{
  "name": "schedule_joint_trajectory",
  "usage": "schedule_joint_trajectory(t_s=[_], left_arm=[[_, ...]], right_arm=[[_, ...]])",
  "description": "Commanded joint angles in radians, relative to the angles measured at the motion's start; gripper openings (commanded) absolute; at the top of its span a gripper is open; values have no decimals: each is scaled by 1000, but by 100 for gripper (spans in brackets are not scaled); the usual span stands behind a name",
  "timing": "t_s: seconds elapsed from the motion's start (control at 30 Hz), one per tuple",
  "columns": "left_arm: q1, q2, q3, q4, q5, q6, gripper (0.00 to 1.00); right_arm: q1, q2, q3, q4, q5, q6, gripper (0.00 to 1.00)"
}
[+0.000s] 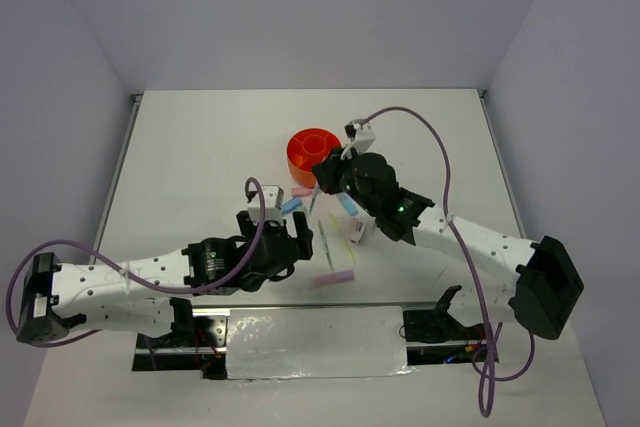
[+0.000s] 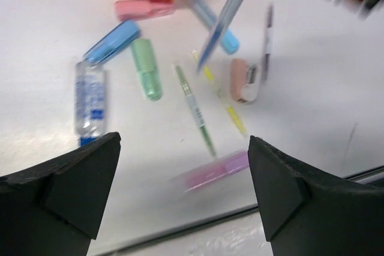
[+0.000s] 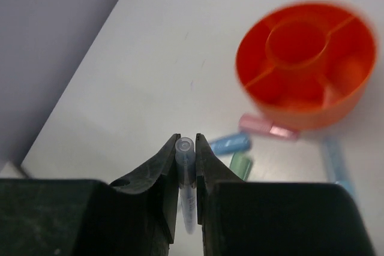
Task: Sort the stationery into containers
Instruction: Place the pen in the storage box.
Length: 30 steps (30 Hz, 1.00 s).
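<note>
**Bench** (image 1: 200, 147): white, with walls on three sides.

**Orange organizer** (image 3: 306, 58): round, with a central cup and a divided outer ring. It stands mid-bench at the far end of the scatter.
- Top view: the right arm covers its near rim.
- Left wrist view: cut off except for its lower edge.
- Right wrist view: blurred, so its contents cannot be made out.

**Right tool** (image 3: 186, 142): clamped on a translucent blue pen (image 2: 231, 10), gripped near one end. The pen hangs tilted over the loose items beside the organizer. Its tip is clear of the bench.

**Left tool** (image 2: 185, 148): jaws wide apart and holding nothing, above the near end of the scatter. Only two black fingertips (image 2: 78, 184) show.

**Loose stationery, lying flat on the bench:**
- Pink highlighter (image 2: 144, 9), just beside the organizer's wall.
- Blue highlighter (image 2: 113, 42), next to a green highlighter (image 2: 147, 69).
- White-blue tube (image 2: 90, 97), its near end hidden behind the left fingertip.
- Thin green pen (image 2: 195, 109), alongside a yellow pencil (image 2: 225, 103).
- Second blue highlighter (image 2: 223, 39), partly crossed by the held pen.
- Pinkish eraser (image 2: 243, 80), just beside a dark pen (image 2: 268, 40).
- Pink-purple highlighter (image 2: 216, 172), nearest the bench's near edge and smeared by blur.
</note>
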Motion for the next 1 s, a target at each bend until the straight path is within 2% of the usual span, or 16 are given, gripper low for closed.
schedule_joint_trajectory(t_s=[0.0,0.1,0.27,0.37,0.47,0.67,0.83,0.9,0.93,0.97], left_arm=[[6,-14,101,-371,-53,-174,99],[6,-84,109,-425,-17,-129,99],[6,-157,82,-428,19,-54,99],[7,-186,63,-408,20,-15,99],[9,-191,46,-367,40,49,99],[10,-177,15,-364,34,51,99],[19,-171,-17,-324,46,45,99],[26,-166,-22,-304,54,46,99],[27,-155,-20,-300,57,49,99],[29,-149,-17,-295,60,51,99]], right_arm=[[-42,67,114,167,252,-196,0],[-116,149,201,277,230,-250,0],[-181,301,316,400,217,-348,0],[-234,421,358,504,141,-359,0],[-259,479,416,505,101,-356,0],[-256,533,418,550,61,-368,0],[-248,538,356,587,27,-347,0],[-239,536,332,592,29,-353,7],[-234,535,320,603,27,-359,22],[-233,529,309,609,29,-362,29]])
